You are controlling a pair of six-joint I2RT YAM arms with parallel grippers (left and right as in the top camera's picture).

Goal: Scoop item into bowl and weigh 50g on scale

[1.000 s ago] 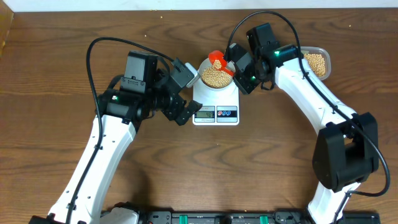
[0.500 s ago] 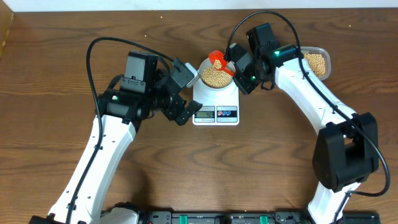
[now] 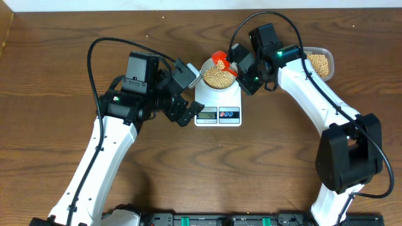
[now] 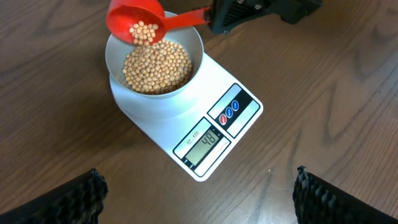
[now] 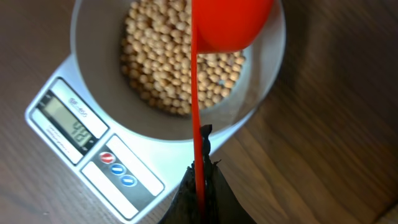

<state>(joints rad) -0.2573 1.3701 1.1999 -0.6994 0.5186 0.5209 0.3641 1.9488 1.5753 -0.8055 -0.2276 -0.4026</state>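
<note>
The pale bowl (image 3: 218,76) (image 4: 189,46) (image 5: 87,37) stands on the white scale (image 3: 218,105) (image 4: 217,81) (image 5: 56,74) and holds many tan beans (image 4: 157,67) (image 5: 168,68). The display (image 4: 205,140) reads 48. My right gripper (image 3: 242,68) (image 5: 200,180) is shut on the handle of a red scoop (image 3: 219,59) (image 4: 135,23) (image 5: 230,22). The scoop is tilted over the bowl's far rim with a few beans in it. My left gripper (image 3: 184,94) (image 4: 199,193) is open and empty, just left of the scale's front.
A clear plastic tub (image 3: 320,63) of beans sits at the back right, beyond my right arm. The table's far edge runs well behind the scale.
</note>
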